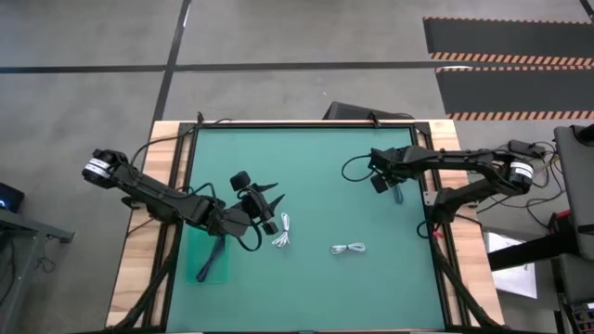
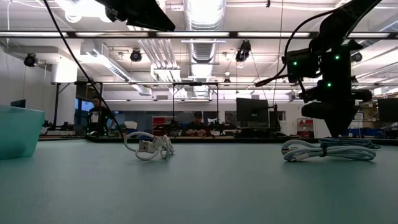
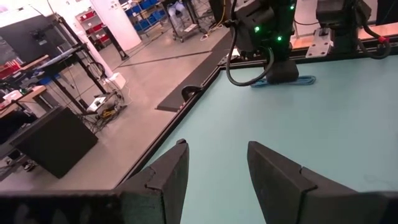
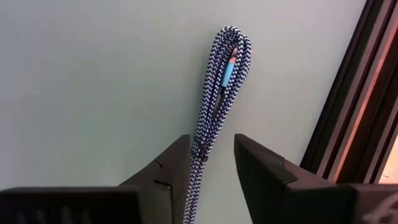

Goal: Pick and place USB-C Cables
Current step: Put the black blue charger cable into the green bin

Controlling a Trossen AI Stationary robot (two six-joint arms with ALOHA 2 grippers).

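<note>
Two white coiled USB-C cables lie flat on the green table, one near the middle and one to its right. My left gripper hovers open just left of and above the first cable, nothing between its fingers. My right gripper points steeply down at the table's far right, open. A blue-and-white braided cable bundle lies on the table and runs in between its fingers. My right gripper stands over the middle of the braided cable bundle, which runs close along the inner side of one finger. I cannot tell whether that finger touches it. The bundle lies flat on the table, along the fingers' gap.
A translucent teal bin stands at the near left, below the left arm. The black table frame rail runs close beside the braided bundle on the right. Black robot wires loop near the right arm. People sit in the room behind.
</note>
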